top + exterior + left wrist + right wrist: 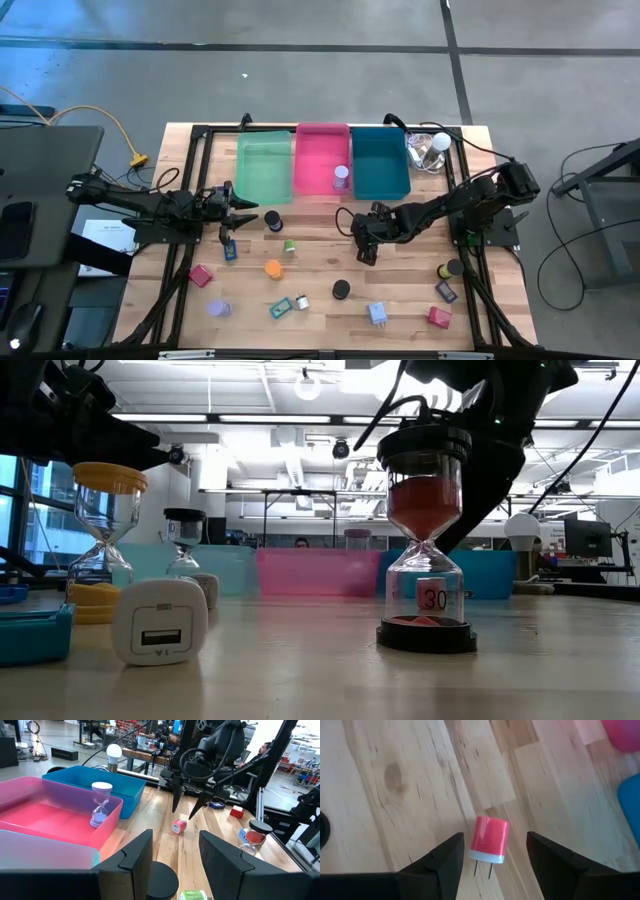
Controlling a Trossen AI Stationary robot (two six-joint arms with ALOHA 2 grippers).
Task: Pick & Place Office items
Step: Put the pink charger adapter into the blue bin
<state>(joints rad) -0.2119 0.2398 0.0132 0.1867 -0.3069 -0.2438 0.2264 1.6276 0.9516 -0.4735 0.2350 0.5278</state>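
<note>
Small office items are scattered over the wooden table [320, 270]. A red charger plug [489, 840] lies on its side, also seen in the left wrist view as the plug [178, 826]. My right gripper [495, 851] hangs above it, open, fingers pointing down, one on either side and clear of it; from overhead this gripper [364, 248] hides the plug. My left gripper [240, 212] is open and level, aimed at a black-capped hourglass [273, 220] whose top [161, 879] shows between its fingers, untouched. A purple hourglass [341, 177] stands in the pink tray [320, 140].
Green tray [265, 165], pink tray and teal tray [380, 165] line the far edge, with a clear plastic lump and white ball [432, 150] at their right. Near side holds an orange hourglass [273, 268], a black hourglass [341, 289], a white charger [302, 302], red blocks [201, 275].
</note>
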